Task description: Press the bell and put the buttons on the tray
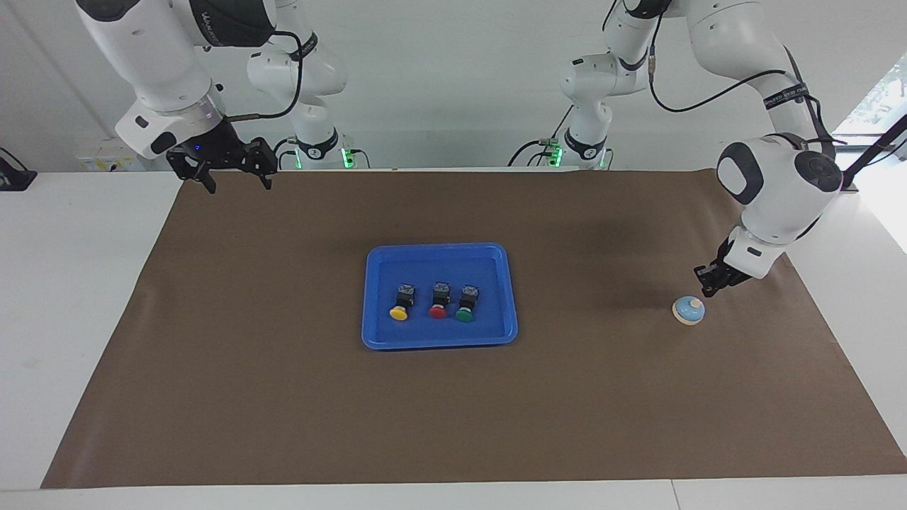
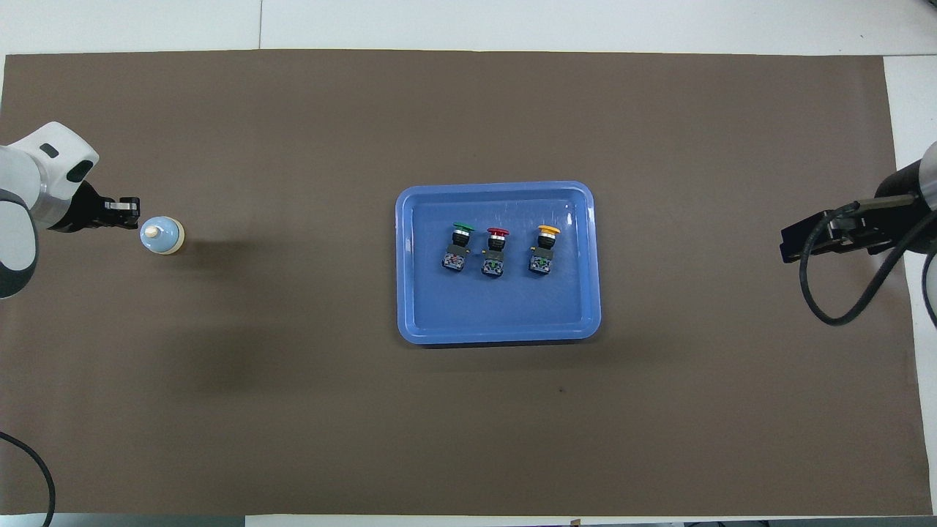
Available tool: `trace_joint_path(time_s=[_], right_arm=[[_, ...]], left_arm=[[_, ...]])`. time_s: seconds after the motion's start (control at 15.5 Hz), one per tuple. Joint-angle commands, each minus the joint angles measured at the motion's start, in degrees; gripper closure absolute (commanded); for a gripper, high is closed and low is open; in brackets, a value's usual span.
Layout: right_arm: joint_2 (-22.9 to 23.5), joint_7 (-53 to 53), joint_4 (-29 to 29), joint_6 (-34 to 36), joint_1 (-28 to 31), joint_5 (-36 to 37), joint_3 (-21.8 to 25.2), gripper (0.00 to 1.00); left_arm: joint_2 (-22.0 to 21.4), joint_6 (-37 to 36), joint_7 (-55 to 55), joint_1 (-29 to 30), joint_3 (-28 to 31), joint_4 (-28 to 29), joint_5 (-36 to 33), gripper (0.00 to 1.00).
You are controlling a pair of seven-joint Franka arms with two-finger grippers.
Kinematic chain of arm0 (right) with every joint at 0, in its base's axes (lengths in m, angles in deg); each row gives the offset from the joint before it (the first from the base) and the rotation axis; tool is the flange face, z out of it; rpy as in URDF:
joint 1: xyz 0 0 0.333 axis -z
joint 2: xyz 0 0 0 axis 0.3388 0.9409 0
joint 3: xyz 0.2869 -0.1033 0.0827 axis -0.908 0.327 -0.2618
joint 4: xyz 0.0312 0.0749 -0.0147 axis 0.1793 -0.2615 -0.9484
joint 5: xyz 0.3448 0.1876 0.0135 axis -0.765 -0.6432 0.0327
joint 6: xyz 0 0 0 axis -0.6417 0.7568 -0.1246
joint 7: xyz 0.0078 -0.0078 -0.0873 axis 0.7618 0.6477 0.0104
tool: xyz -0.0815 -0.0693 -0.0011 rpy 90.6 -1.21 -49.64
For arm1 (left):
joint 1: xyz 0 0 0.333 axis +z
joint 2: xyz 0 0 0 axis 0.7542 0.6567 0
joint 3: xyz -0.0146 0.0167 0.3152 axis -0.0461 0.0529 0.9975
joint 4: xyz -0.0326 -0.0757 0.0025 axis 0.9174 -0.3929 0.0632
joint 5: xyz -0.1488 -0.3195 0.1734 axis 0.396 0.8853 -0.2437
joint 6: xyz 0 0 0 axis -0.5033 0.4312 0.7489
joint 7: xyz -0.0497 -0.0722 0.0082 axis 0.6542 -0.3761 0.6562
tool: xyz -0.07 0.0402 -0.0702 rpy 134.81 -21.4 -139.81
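Your left arm bends down low over the surface at its own end, wrist tilted, the left gripper [image 1: 707, 286] with jaws shut. Your right arm waits raised at its end, the right gripper [image 1: 234, 174] with jaws spread.

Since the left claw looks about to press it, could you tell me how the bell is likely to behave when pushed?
The bell sits flat on a wide cream base, so it will probably not tip. It looks small and light on smooth paper, so an off-centre push from the shut left claw might slide it. Its domed top could let the tips slip off.
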Motion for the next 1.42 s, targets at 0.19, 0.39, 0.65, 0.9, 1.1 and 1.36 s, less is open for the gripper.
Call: trace_joint_path(time_s=[0.19, 0.39, 0.65, 0.9, 1.1, 1.36], right_arm=[[0.22, 1.59, -0.6, -0.85, 0.05, -1.4, 1.44, 0.0], [1.35, 1.59, -0.6, -0.76, -0.04, -1.4, 1.35, 0.0], [0.84, 1.5, -0.42, -0.49, -0.04, -1.4, 1.35, 0.0], [0.04, 1.41, -0.42, -0.93, -0.04, -0.61, 1.17, 0.0], [0.22, 1.41, 1.51, -0.76, 0.05, -0.52, 1.17, 0.0], [0.13, 1.41, 1.51, -0.76, 0.05, -0.61, 1.17, 0.0]], left_arm=[[2.01, 8.22, -0.63, 0.39, -0.21, 5.84, -0.29, 1.0], [2.46, 7.2, -0.55, 0.22, -0.13, 5.42, -0.29, 1.0], [-0.95, -6.13, -0.37, -0.75, -0.56, -2.12, -0.37, 0.08], [-8.86, -18.64, 0.68, -2.95, -0.74, -4.61, -0.2, 0.0], [-14.66, -29.51, 0.25, -3.21, -0.74, -4.35, 0.15, 0.0], [-16.17, -32.12, 0.77, -3.21, -0.66, -4.52, 0.15, 0.0]])
